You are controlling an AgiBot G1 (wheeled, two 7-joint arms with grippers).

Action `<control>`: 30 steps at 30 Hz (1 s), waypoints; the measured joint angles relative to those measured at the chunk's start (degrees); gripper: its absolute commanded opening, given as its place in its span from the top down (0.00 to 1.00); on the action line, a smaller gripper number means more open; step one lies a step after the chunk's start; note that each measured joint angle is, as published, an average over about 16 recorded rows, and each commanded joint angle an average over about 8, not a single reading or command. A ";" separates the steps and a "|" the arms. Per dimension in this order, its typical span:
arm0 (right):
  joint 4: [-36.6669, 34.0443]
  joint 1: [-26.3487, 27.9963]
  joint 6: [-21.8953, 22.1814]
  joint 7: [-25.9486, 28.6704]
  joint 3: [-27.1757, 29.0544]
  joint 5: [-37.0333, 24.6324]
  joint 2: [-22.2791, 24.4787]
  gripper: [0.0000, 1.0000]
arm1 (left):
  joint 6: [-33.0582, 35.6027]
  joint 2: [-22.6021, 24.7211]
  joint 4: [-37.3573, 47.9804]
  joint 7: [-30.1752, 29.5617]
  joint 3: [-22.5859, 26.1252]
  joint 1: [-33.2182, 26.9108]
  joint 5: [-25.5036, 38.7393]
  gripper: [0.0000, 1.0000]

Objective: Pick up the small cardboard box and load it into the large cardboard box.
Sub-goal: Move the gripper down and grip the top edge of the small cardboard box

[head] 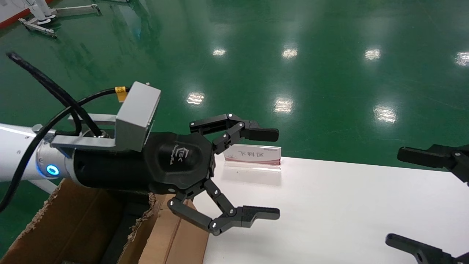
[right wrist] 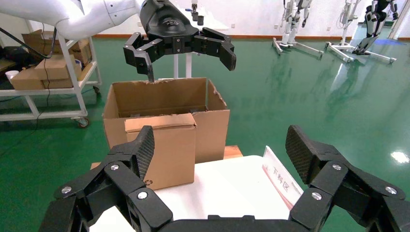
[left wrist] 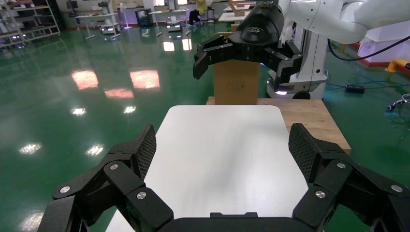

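Observation:
The small cardboard box (right wrist: 162,154), plain brown with a small dark logo near a lower corner, stands upright on the end of the white table (right wrist: 227,193), against the large cardboard box (right wrist: 145,99). In the head view it (head: 179,234) shows below my left gripper, beside the torn-edged large box (head: 73,220) with black foam (head: 119,229) inside. My left gripper (head: 269,173) is open and empty, held in the air above both boxes; it also shows in the right wrist view (right wrist: 188,63). My right gripper (head: 397,197) is open and empty over the table's right part.
A clear sign stand with a red-edged card (head: 253,156) sits at the table's far edge. Another brown box (left wrist: 237,84) stands on a wooden surface (left wrist: 314,118) beyond the table's right end, behind my right gripper (left wrist: 241,67). Green floor surrounds the table; a trolley with cartons (right wrist: 48,72) stands behind.

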 measured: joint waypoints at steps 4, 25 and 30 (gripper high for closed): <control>0.00 0.00 0.00 0.00 0.00 0.00 0.00 0.00 | 0.00 0.00 0.00 0.00 0.00 0.00 0.00 0.00; 0.00 0.00 0.00 0.00 0.00 0.00 0.00 0.00 | 0.00 0.00 0.00 0.00 0.00 0.00 0.00 0.00; 0.00 0.00 0.00 0.00 0.00 0.00 0.00 0.00 | 0.00 0.00 0.00 0.00 0.00 0.00 0.00 0.00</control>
